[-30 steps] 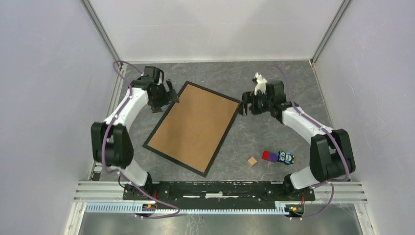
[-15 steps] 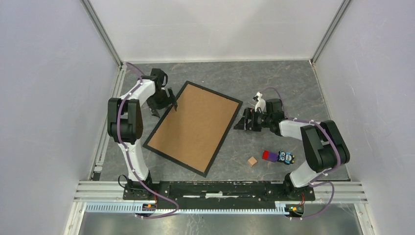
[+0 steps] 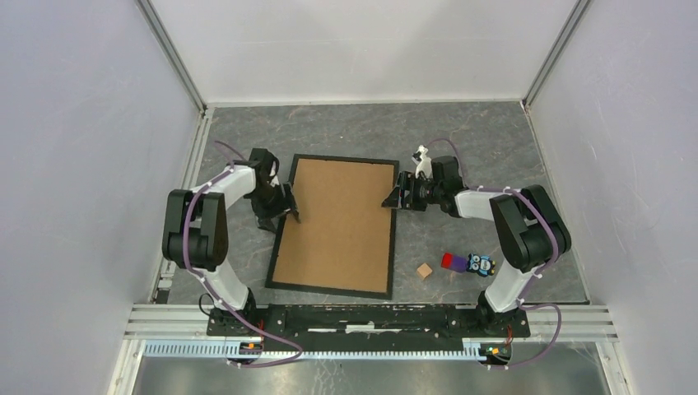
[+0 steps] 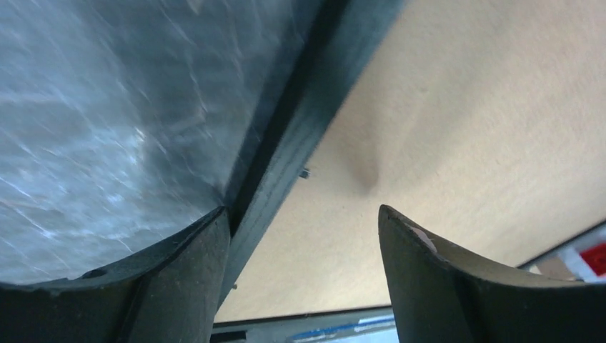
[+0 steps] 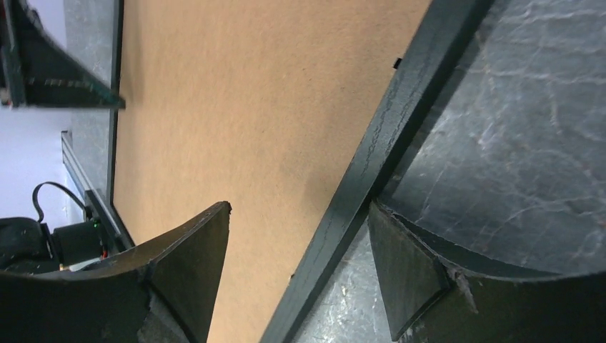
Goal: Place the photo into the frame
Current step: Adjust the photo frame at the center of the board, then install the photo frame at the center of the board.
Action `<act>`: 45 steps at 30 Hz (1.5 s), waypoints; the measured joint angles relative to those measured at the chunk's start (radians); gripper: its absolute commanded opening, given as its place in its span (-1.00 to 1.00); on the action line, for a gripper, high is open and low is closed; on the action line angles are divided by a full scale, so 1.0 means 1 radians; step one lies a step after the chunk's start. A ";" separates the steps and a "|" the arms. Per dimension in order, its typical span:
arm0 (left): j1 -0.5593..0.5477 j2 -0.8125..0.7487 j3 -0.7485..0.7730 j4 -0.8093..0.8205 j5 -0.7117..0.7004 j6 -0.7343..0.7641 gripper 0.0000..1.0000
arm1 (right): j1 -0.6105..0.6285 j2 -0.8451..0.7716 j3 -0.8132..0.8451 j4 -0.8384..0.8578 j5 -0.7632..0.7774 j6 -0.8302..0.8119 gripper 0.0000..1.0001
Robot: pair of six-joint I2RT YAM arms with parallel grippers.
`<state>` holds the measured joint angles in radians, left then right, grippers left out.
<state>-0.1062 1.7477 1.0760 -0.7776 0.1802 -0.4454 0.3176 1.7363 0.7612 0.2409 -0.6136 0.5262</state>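
Your frame (image 5: 389,143) lies face down at table centre, board (image 3: 337,222) up. The left gripper (image 3: 288,210) at its 9 o'clock and the right gripper (image 3: 392,198) at 2 stand wide astride the rails. If you close them unevenly, the frame may skew or tip.

Soft, even light from above fills the overhead view, bright on the pale walls (image 3: 82,164), with only faint shadows on the grey table (image 3: 486,132); that picture is sharp. The left wrist view is streaked with motion blur over table and frame (image 4: 293,157), and a dim shadow smudges the brown board (image 4: 443,128). The right wrist view is crisper, the right pincer (image 5: 300,206) dark and soft at the bottom edge
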 measured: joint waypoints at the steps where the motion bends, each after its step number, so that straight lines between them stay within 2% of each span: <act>1: -0.007 -0.021 -0.020 -0.006 0.017 0.000 0.69 | -0.003 0.007 0.013 -0.009 0.008 -0.004 0.53; 4: -0.022 -0.063 -0.030 -0.029 0.052 0.003 0.78 | -0.019 0.015 0.045 -0.047 0.028 -0.027 0.55; 7: -0.029 -0.090 -0.003 -0.048 0.049 0.007 0.78 | -0.039 0.015 0.077 -0.112 0.055 -0.069 0.62; 11: -0.030 -0.090 0.059 -0.058 -0.053 0.025 0.58 | -0.061 0.016 0.148 -0.233 0.108 -0.145 0.63; 13: -0.029 -0.080 0.081 -0.059 -0.107 0.027 0.45 | -0.068 0.016 0.176 -0.273 0.129 -0.170 0.60; 15: -0.029 -0.056 0.104 -0.058 -0.137 0.028 0.22 | -0.069 0.016 0.201 -0.306 0.146 -0.190 0.59; 17: -0.029 -0.027 0.111 -0.055 -0.145 0.030 0.11 | -0.069 0.017 0.219 -0.330 0.153 -0.198 0.59; 23: -0.031 0.027 0.094 -0.055 -0.128 0.040 0.12 | -0.069 0.041 0.271 -0.363 0.166 -0.206 0.59; 27: -0.038 0.027 0.090 -0.054 -0.125 0.042 -0.08 | -0.069 0.063 0.289 -0.370 0.168 -0.208 0.55; 31: -0.049 0.029 0.090 -0.054 -0.126 0.047 -0.31 | -0.069 0.074 0.290 -0.376 0.177 -0.205 0.41; 36: -0.073 0.045 0.089 -0.056 -0.126 0.058 -0.51 | -0.084 0.079 0.288 -0.359 0.183 -0.158 0.19; 40: -0.079 0.047 0.090 -0.058 -0.126 0.063 -0.54 | -0.105 0.086 0.293 -0.322 0.186 -0.122 0.00; 45: -0.079 0.047 0.090 -0.058 -0.126 0.064 -0.58 | -0.112 0.170 0.364 -0.329 0.190 -0.112 -0.14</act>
<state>-0.1856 1.7943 1.1664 -0.8356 0.0544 -0.3817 0.2058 1.9060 1.1252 -0.0879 -0.4236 0.4145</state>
